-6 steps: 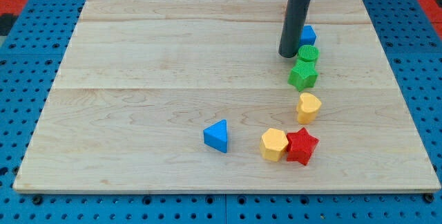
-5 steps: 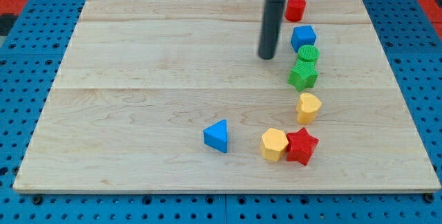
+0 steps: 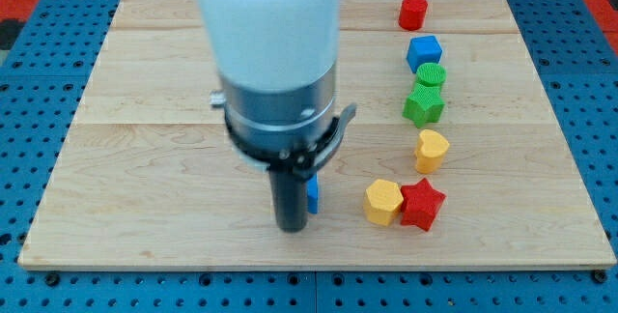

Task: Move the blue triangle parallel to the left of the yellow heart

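My tip (image 3: 291, 226) is near the view's bottom centre, right at the lower left side of the blue triangle (image 3: 312, 193). The rod and the arm's wide body hide most of the triangle; only a thin blue strip shows at the rod's right edge. I cannot tell whether the tip touches it. The yellow heart (image 3: 431, 150) sits to the view's right, a little higher than the triangle and well apart from it.
A yellow hexagon (image 3: 382, 202) and a red star (image 3: 422, 205) lie side by side right of the triangle. Above the heart stand a green star (image 3: 423, 105), a green cylinder (image 3: 430, 74), a blue cube (image 3: 424, 52) and a red cylinder (image 3: 413, 11). The board's bottom edge (image 3: 319, 260) is close below my tip.
The arm swept from the view's top right, beside the blue cube, down and left to the blue triangle and now covers most of it. No block has visibly moved.
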